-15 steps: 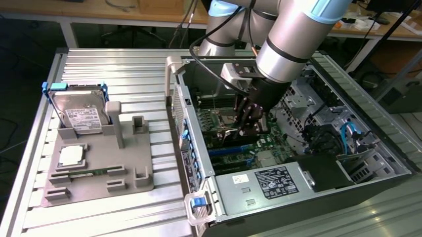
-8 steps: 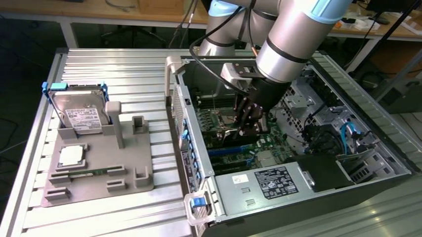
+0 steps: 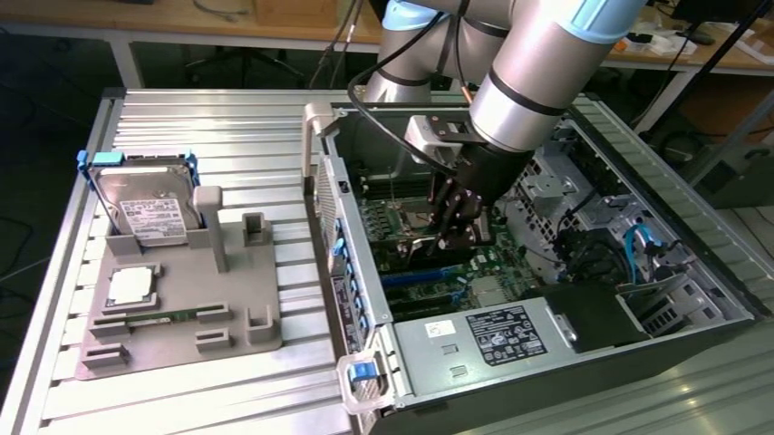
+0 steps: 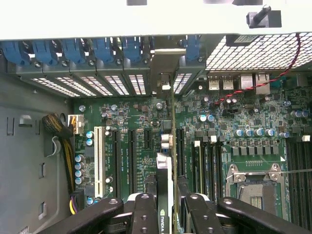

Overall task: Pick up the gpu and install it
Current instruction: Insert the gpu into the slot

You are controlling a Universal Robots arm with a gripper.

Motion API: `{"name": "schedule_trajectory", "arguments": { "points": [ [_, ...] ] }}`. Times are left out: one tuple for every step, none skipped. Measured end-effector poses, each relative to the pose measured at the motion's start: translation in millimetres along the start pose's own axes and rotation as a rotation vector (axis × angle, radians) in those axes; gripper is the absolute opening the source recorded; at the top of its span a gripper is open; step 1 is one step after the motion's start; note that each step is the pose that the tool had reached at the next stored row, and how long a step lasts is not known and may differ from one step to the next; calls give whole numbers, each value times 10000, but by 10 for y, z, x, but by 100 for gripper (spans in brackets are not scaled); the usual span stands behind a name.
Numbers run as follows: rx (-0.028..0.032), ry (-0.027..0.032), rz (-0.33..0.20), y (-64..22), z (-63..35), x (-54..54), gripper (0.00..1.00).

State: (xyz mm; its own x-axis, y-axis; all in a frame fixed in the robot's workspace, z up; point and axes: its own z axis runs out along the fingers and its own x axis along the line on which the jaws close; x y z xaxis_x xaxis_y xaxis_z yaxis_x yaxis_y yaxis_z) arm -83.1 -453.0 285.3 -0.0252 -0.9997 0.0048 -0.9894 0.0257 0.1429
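wrist view gives me one gpu [image 4: 165, 183] standing edge-on between the gripper [image 4: 165, 202] fingers, jaws clamped on it, its silvery bracket [image 4: 163, 73] up at the rear slot openings, above the motherboard [image 4: 234, 131]. exterior view: i count one arm inside the open pc case [image 3: 677, 236], one hard drive [image 3: 148, 208] and one cpu [image 3: 130, 286] on the grey holder [image 3: 181, 340].

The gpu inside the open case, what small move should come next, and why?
Probably a short, straight press toward the motherboard. The end effector grips the gpu edge-on above the expansion slots, its metal bracket already at the case's rear openings, so it looks lined up, though seating can't be confirmed.
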Motion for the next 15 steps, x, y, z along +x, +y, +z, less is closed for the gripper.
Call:
{"name": "schedule_trajectory", "arguments": {
  "points": [
    [-5, 0, -1, 0, 0, 0, 27],
    [-8, 0, -1, 0, 0, 0, 27],
    [-11, 0, -1, -1, 0, 0, 27],
    [-15, 0, -1, -1, 0, 0, 27],
    [-19, 1, -1, -1, 0, 0, 27],
    [-22, 1, -1, -1, 0, 0, 27],
    [-25, 1, -1, 0, 0, 0, 27],
    [-31, 1, 0, 0, 0, 0, 27],
    [-33, 1, 0, 0, 0, 0, 27],
    [-37, 1, -1, 0, 0, 0, 27],
    [-37, 1, -1, 0, 0, 0, 27],
    [-38, 1, -1, -1, 0, 0, 27],
    [-37, 1, -1, 0, 0, 0, 27],
    [-37, 1, -1, 0, 0, 0, 27],
    [-38, 1, -1, -1, 2, 0, 27]
  ]
}}
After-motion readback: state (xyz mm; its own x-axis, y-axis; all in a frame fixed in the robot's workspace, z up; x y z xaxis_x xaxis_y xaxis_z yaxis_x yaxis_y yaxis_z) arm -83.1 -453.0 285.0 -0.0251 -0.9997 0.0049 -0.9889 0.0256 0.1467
